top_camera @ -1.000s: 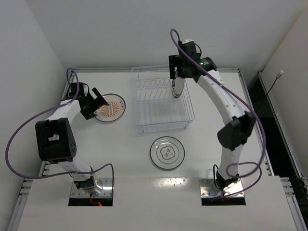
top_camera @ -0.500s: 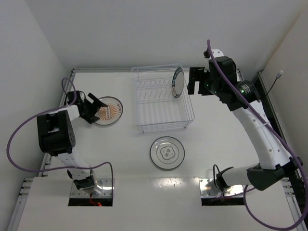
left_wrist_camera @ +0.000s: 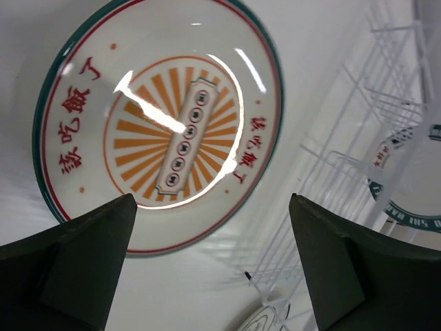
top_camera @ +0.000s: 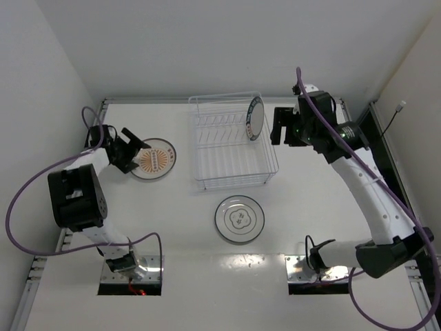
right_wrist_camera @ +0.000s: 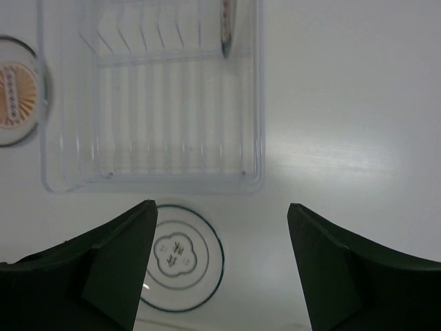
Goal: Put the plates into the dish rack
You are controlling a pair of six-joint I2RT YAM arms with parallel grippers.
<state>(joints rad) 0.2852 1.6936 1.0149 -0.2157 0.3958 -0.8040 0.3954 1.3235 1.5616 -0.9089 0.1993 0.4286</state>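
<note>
Both left gripper (left_wrist_camera: 212, 200) and right gripper (right_wrist_camera: 220, 205) hold jaws released; left wrist alone shows lettering on the orange plate (left_wrist_camera: 158, 124).

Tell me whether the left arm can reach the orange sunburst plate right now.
Probably yes: the open left pincer sits right by the orange sunburst plate, flat on the table, nothing between them.

A flat white worktop (top_camera: 172, 227) fills the middle of the frame, enclosed by plain white walls (top_camera: 172, 41). A thin black cable (top_camera: 393, 118) hangs at the upper right.
</note>
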